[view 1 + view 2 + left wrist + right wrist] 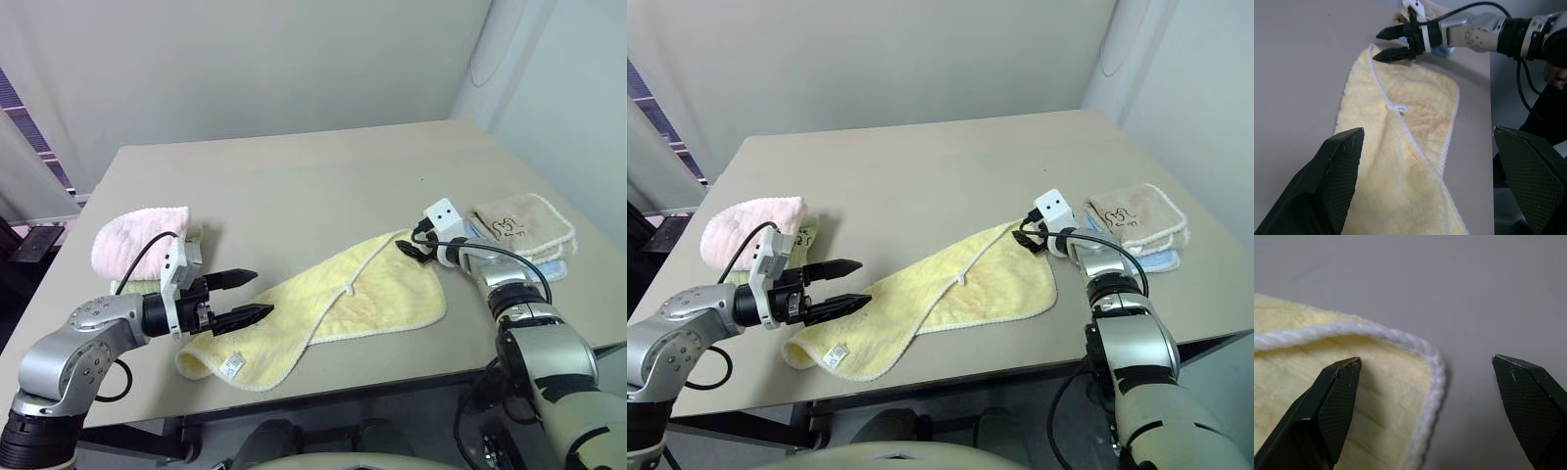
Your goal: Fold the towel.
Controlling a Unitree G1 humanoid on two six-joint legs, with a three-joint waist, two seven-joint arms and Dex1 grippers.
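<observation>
The towel point(333, 304), pale yellow with whitish stitched edging, lies rumpled and partly doubled over on the table, running from the near left to the far right. A small white label point(232, 364) shows at its near left end. My left gripper point(263, 293) hovers open over the towel's left part, nothing between its fingers. My right gripper point(407, 250) is open at the towel's far right corner. In the right wrist view that corner point(1376, 396) lies between the two spread fingers point(1334, 401), ungripped. The left wrist view looks along the towel point(1405, 147) toward the right gripper point(1376, 45).
A pink fluffy folded towel point(137, 240) sits at the left of the table behind my left arm. A beige folded towel point(519, 223) with dark embroidery lies at the right on something blue point(549, 269). The table's front edge point(392, 387) runs close below the yellow towel.
</observation>
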